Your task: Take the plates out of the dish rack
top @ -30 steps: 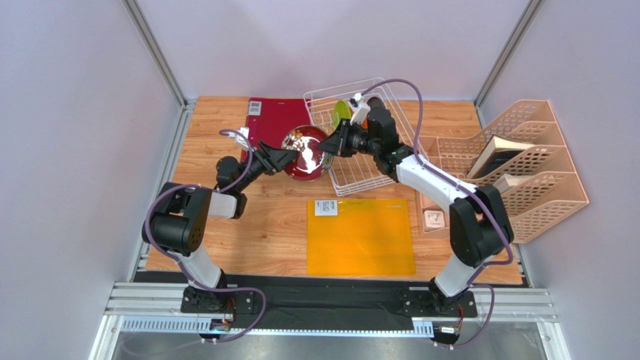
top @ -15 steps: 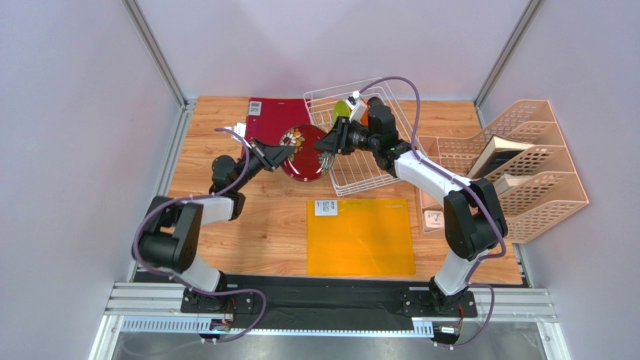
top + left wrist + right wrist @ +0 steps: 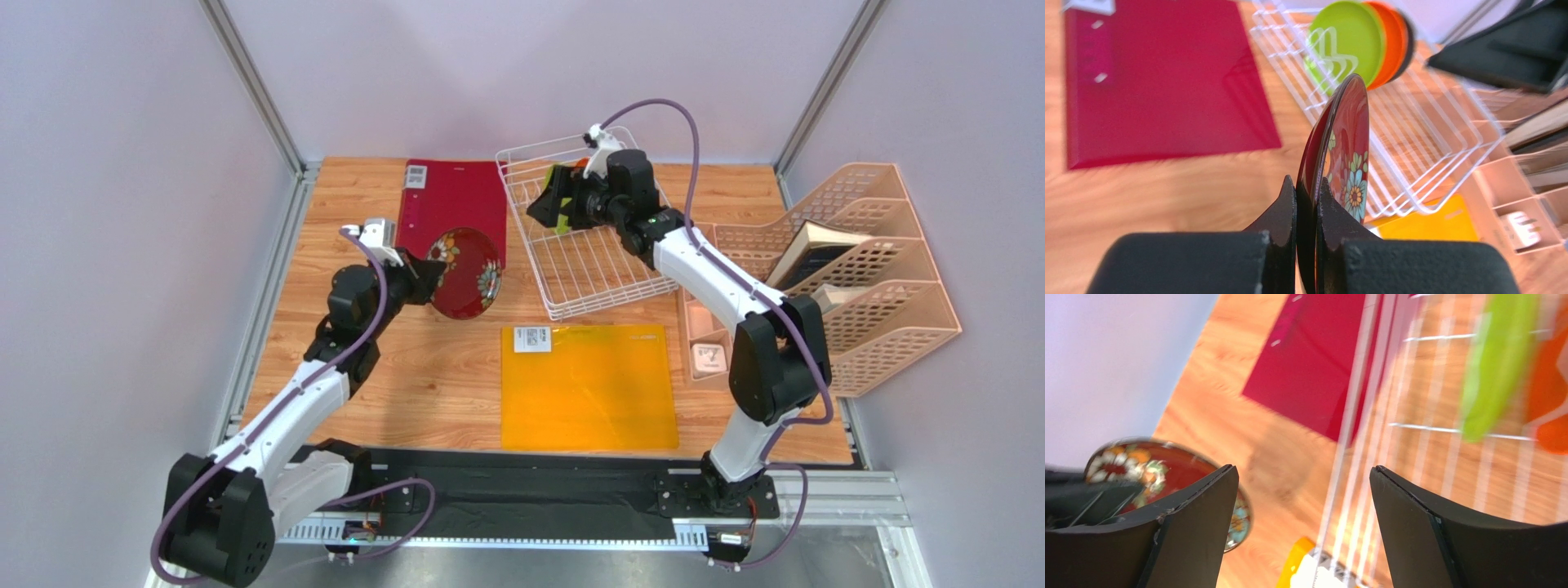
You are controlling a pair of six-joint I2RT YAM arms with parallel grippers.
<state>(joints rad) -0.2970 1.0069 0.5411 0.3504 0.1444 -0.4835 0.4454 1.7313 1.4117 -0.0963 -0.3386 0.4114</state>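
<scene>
A wooden table [image 3: 417, 368] carries a red mat [image 3: 448, 196] at the back left, an orange mat [image 3: 589, 386] nearer the arms, and the white wire dish rack [image 3: 589, 263] between them toward the back. The dark red patterned plate [image 3: 465, 272] is out of the rack, held face up at a tilt in the air over the near corner of the red mat, just left of the rack. The left gripper [image 3: 1307, 202] is closed narrowly on its rim, with only a small part of the edge caught between the fingers. With so thin a pinch, the plate could likely pivot or slide out if the wrist turns quickly, and if released at a tilt it might land on its rim instead of lying flat. The lime green plate [image 3: 1346, 43] and orange plate [image 3: 1389, 40] stand upright in the rack's far end, with a darker rim just behind them. The right gripper [image 3: 1303, 468] hangs over that end with its fingers spread wide, holding nothing. Coming down, a finger could snag a wire and drag the light rack, or tip the neighbouring plates.
</scene>
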